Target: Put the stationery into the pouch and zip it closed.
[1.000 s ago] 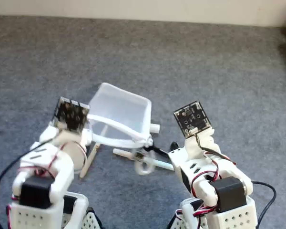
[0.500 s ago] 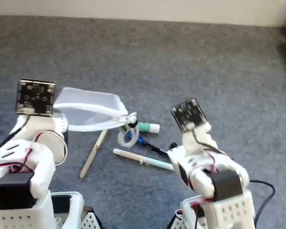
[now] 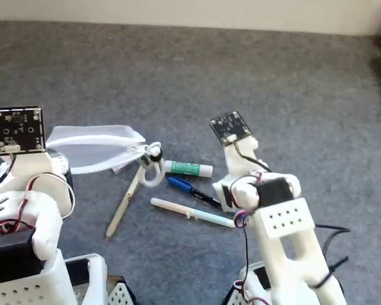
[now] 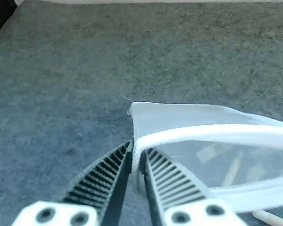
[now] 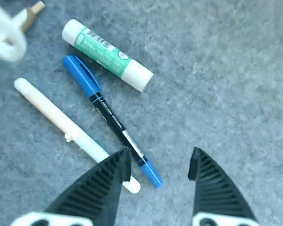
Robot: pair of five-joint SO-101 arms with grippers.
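Left jaws clamped on pouch (image 4: 188,117) rim, hold its mouth toward 6 o'clock; right jaws spread over blue pen (image 5: 108,115), so centre on barrel, avoiding white pen (image 5: 66,129).

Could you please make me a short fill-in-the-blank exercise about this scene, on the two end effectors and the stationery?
1. The left end effector is ____ on the rim of the pouch.
2. The right end effector hangs ____ above the blue pen.
3. The glue stick has a ____ label.
4. The white pen lies ____ the pouch, on the table.

Missing words: shut; open; green; outside.
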